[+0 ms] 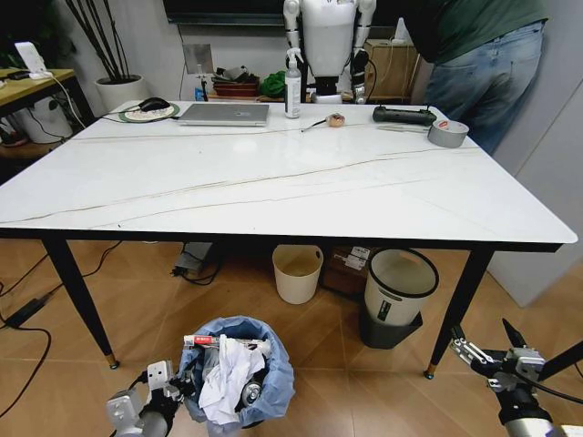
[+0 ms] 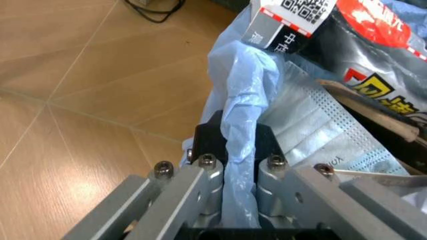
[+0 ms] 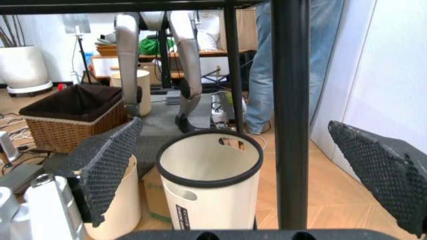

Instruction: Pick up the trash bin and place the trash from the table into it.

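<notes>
Trash bin [image 1: 239,369] sits on the floor in front of the bench [image 1: 273,182], low in head view, stuffed w/ white paper, a can & wrappers. Left claw [image 2: 239,165] is right at the bin's left side, pinched tight on a fold of its blue bag. Right claw [image 3: 253,165] hangs low by the bench's front right leg, well apart from the bin, spread wide, holding nothing.

I see the trash bin [image 1: 239,375] upright on the floor before the desk [image 1: 273,187], its blue bag puffed over the rim, packed with the trash [image 1: 228,378]: white tissues, wrappers.
</notes>
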Robot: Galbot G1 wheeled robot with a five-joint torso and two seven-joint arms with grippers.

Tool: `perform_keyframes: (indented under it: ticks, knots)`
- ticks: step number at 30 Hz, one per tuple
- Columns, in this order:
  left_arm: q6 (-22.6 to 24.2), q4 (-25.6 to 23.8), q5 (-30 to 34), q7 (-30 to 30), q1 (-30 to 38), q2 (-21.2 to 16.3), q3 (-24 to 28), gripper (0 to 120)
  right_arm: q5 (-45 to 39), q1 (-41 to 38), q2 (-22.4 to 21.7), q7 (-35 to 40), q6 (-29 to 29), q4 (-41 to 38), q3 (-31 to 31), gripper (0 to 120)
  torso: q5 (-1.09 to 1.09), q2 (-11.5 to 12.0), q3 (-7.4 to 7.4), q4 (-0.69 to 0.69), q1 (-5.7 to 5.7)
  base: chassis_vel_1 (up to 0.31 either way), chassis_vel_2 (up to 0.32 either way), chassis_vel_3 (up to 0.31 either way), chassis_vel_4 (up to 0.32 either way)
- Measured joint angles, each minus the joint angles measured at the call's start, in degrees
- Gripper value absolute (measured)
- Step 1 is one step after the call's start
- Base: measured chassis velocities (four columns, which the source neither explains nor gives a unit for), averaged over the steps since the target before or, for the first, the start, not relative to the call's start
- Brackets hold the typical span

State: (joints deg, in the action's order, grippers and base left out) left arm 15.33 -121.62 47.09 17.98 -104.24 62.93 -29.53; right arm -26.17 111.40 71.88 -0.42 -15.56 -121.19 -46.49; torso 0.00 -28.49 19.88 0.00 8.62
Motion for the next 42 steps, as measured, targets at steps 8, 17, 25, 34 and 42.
perform_keyframes:
  ticks: [8,17,25,34,42]
  knots:
    - [-0.1,0.1,0.0,-0.1,-0.1,-0.1,0.0,2,0.0,0.0,0.0,0.0,0.0,0.0,0.0,100,0.0,1.8,-1.21,0.0,-0.64,0.0,0.0,0.0,0.0]
    - [-0.1,0.0,0.0,-0.1,0.0,-0.1,0.0,2,0.0,0.0,0.0,0.0,0.0,0.0,0.0,100,0.0,4.0,-2.61,0.0,-1.43,0.0,0.0,0.0,0.0]
    - [-0.1,0.2,0.0,-0.1,0.1,-0.2,0.0,2,0.0,0.0,0.0,0.0,0.0,0.0,0.0,100,0.0,5.7,-3.72,0.0,-2.02,0.0,0.0,0.0,0.0]
    - [-0.1,0.4,0.0,0.0,0.2,-0.3,0.0,2,0.0,0.0,0.0,0.0,0.0,0.0,0.0,100,0.0,7.8,-5.08,0.0,-2.7,0.0,0.0,0.0,0.0]
    - [-0.1,0.6,0.0,0.1,0.4,-0.2,0.0,2,0.0,0.0,0.0,0.0,0.0,0.0,0.0,100,0.0,9.9,-6.53,0.0,-3.36,0.0,0.0,0.0,0.0]
